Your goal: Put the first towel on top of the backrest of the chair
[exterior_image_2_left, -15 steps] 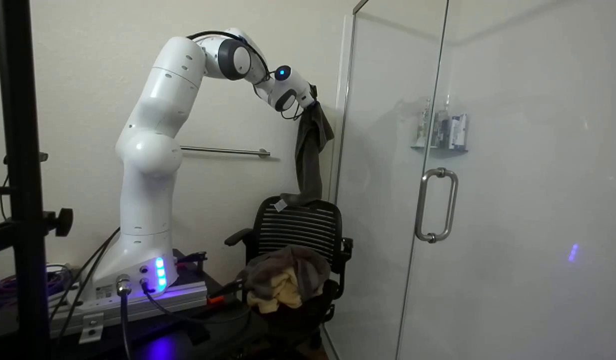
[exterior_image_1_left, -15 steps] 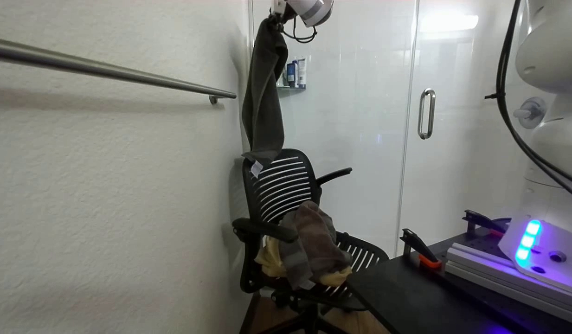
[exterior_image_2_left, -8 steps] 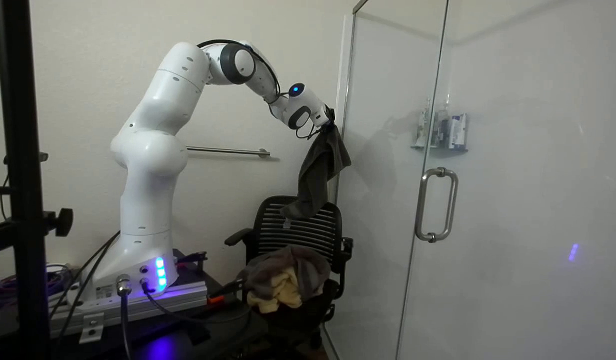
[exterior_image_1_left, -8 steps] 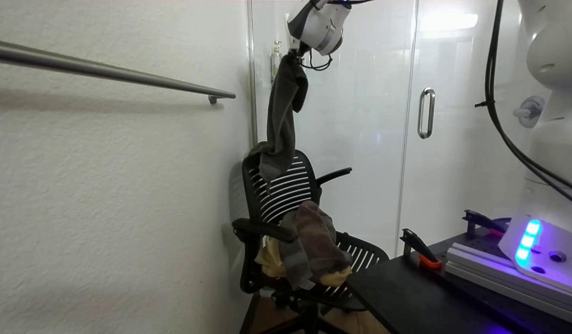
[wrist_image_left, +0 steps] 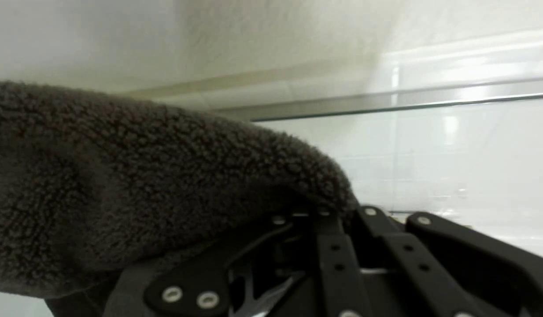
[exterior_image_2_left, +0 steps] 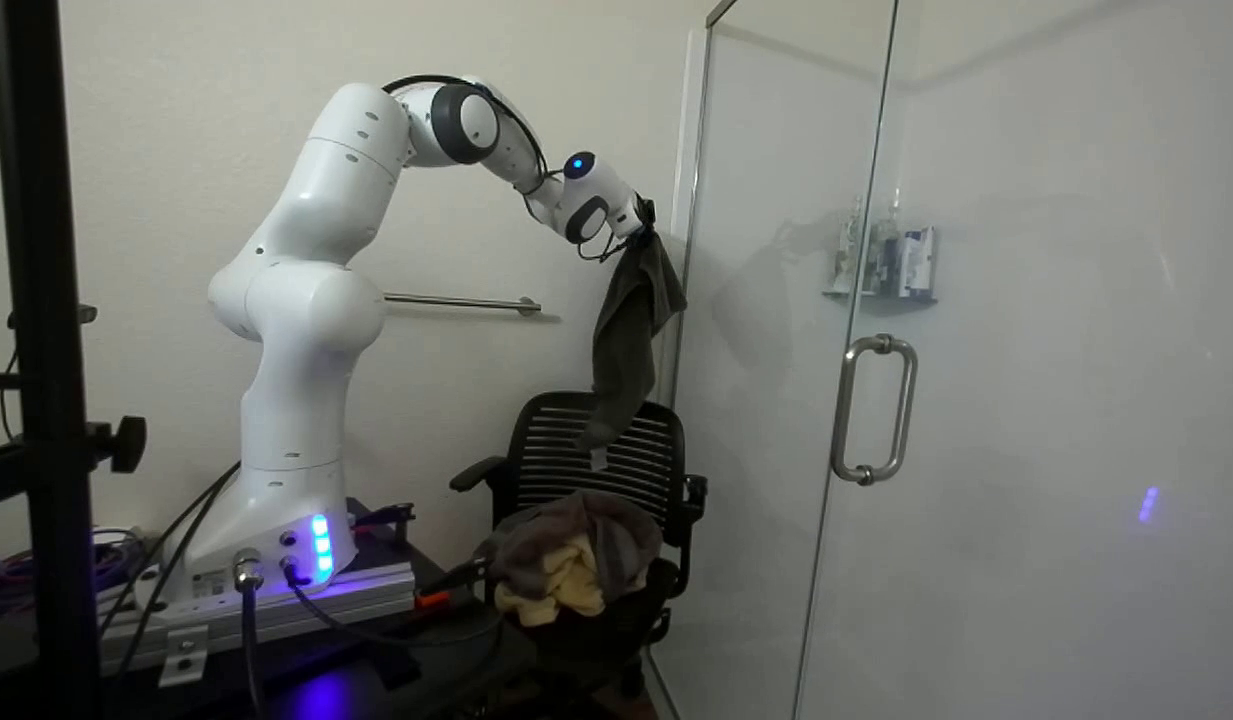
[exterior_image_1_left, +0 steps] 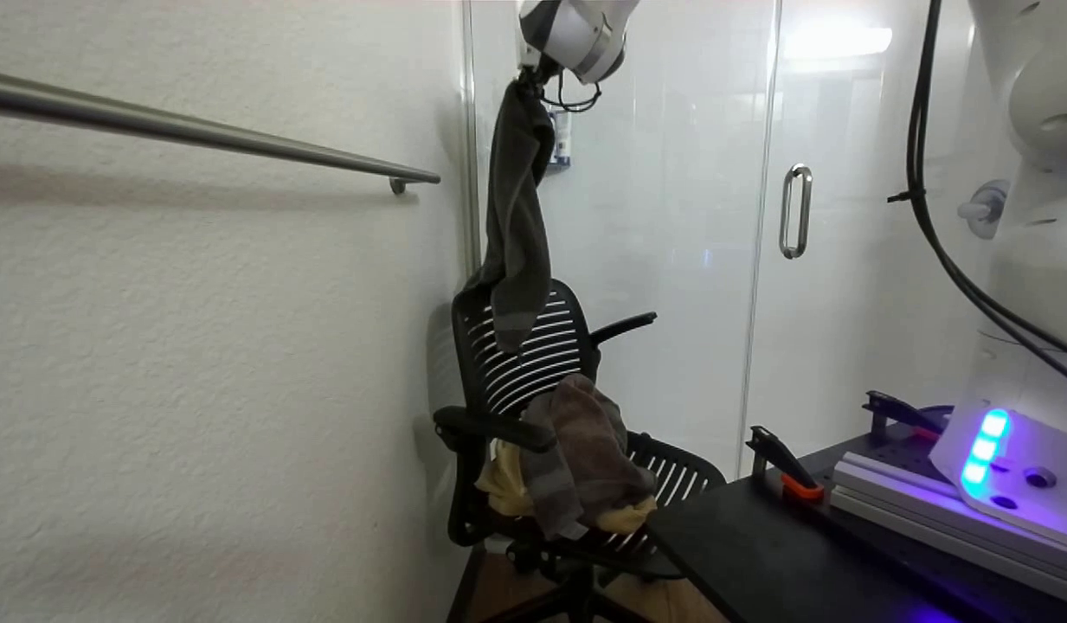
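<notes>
A dark grey towel (exterior_image_1_left: 520, 216) hangs from my gripper (exterior_image_1_left: 528, 76) above the chair. The gripper, also in an exterior view (exterior_image_2_left: 644, 230), is shut on the towel's top end. In the wrist view the towel (wrist_image_left: 143, 185) runs left from the nearly closed fingertips of the gripper (wrist_image_left: 348, 215). The chair's black slatted backrest (exterior_image_1_left: 568, 337) is under the towel, and it shows in an exterior view (exterior_image_2_left: 536, 440). The towel's lower end, with a white tag, hangs over the front of the backrest. Part of the towel meets the top edge at the wall side.
A pile of brown, grey and yellow towels (exterior_image_1_left: 594, 441) lies on the chair seat. The wall with a metal towel bar (exterior_image_1_left: 239, 138) is close beside the chair. A glass shower door with a handle (exterior_image_2_left: 876, 410) stands behind. A black table (exterior_image_1_left: 723, 536) carries the robot base.
The gripper dipped and then rose partway, ending lower than one second ago. The towel's lower end moved from the backrest's top edge down over its front. The chair has not moved.
</notes>
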Controlling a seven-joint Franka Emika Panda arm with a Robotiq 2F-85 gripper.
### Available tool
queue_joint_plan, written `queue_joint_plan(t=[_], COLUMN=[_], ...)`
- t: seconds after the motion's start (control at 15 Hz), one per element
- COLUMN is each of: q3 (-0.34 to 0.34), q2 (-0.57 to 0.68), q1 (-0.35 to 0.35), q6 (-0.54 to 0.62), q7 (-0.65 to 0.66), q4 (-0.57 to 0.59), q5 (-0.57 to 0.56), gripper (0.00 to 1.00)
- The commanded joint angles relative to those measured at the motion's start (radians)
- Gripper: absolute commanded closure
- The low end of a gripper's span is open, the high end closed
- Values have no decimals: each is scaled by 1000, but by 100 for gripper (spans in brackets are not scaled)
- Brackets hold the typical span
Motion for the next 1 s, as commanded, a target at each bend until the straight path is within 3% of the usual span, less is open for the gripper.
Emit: queue_joint_plan(t=[0.0,0.4,0.67,0.93], q3=[-21,-248,-388,-477], q2=[-57,-28,51,139], q1=[38,183,270,322], q6=[25,92,70,16], q7=[81,167,211,258], q4=[83,254,323,385], q5=[44,31,40,39], gripper=[99,99,99,99])
